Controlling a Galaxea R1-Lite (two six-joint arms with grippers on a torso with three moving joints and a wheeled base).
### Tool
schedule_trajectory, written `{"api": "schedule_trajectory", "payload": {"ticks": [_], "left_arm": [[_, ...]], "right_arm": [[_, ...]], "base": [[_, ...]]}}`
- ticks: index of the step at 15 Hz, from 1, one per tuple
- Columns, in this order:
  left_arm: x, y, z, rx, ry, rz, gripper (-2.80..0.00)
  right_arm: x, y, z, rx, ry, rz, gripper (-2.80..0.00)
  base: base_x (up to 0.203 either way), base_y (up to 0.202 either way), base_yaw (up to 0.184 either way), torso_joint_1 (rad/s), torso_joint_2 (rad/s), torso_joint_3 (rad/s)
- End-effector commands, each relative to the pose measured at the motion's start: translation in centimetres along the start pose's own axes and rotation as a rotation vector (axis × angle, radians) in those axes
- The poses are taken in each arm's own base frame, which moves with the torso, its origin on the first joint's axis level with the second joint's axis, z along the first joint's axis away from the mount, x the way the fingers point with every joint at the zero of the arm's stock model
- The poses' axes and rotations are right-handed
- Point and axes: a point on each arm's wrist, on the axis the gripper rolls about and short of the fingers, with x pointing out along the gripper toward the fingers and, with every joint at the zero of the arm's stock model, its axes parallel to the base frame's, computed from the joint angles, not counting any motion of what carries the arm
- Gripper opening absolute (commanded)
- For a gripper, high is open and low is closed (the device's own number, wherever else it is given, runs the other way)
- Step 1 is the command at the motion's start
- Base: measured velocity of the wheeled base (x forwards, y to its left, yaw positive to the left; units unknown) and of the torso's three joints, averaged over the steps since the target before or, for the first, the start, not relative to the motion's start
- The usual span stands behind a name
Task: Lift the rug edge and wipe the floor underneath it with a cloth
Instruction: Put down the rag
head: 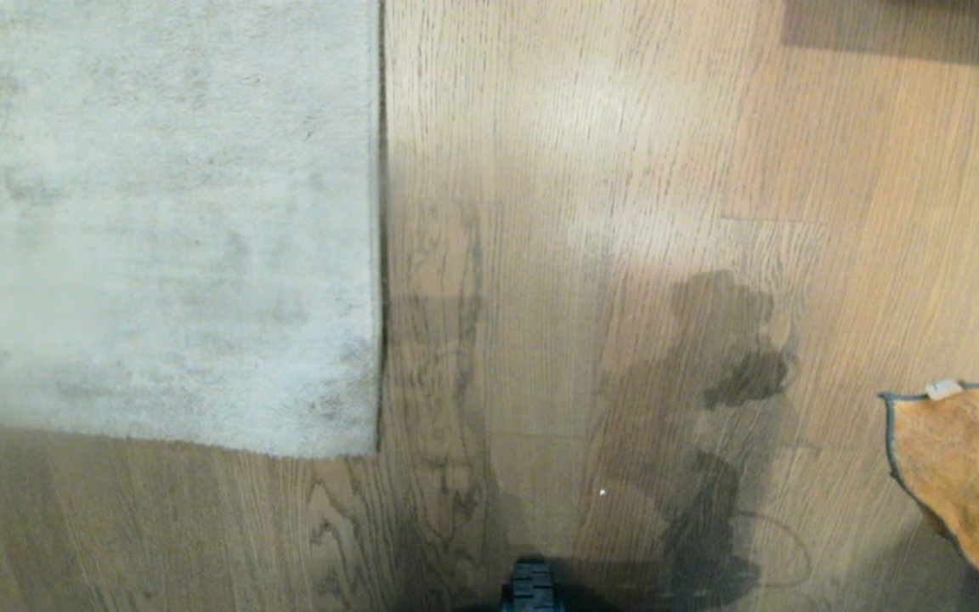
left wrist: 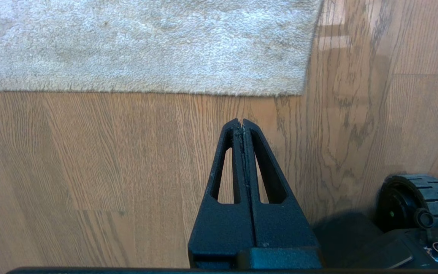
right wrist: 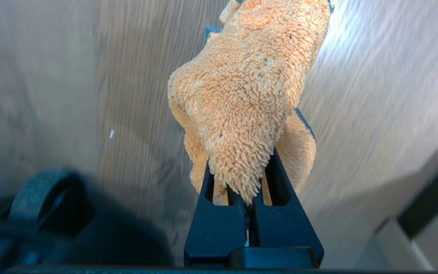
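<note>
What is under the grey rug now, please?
Nothing under it can be seen. The rug lies flat on the wood floor, so its corner covers whatever is beneath. Only bare planks show beside it.

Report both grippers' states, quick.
Left gripper: closed, empty, above bare floor near the rug edge.
Right gripper: closed on the cloth.

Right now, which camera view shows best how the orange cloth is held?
The right wrist view: the right gripper is shut on the cloth, which hangs beyond its fingers. The head view shows only part of the cloth at the picture's right edge, no gripper. The left wrist view shows none of it.
</note>
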Motion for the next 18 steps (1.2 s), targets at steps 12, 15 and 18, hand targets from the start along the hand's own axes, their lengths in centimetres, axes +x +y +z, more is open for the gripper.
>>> {"api": "schedule_trajectory", "payload": {"ticks": [12, 15, 18], "left_arm": [[0.0, 0.0, 0.0, 0.0, -0.001, 0.0, -2.8], [0.0, 0.0, 0.0, 0.001, -0.001, 0.0, -2.8], [0.0, 0.0, 0.0, 0.001, -0.001, 0.0, -2.8]], "right_arm": [[18.2, -4.6, 3.3, 0.056, -0.084, -0.129, -2.8], [21.0, -6.5, 4.2, 0.046, -0.151, -0.183, -2.8], [22.5, -8.8, 4.8, 0.037, -0.183, -0.249, -2.8]], "base": [[0.0, 0.0, 0.0, 0.0, 0.0, 0.0], [0.0, 0.0, 0.0, 0.0, 0.0, 0.0], [0.0, 0.0, 0.0, 0.0, 0.0, 0.0]]}}
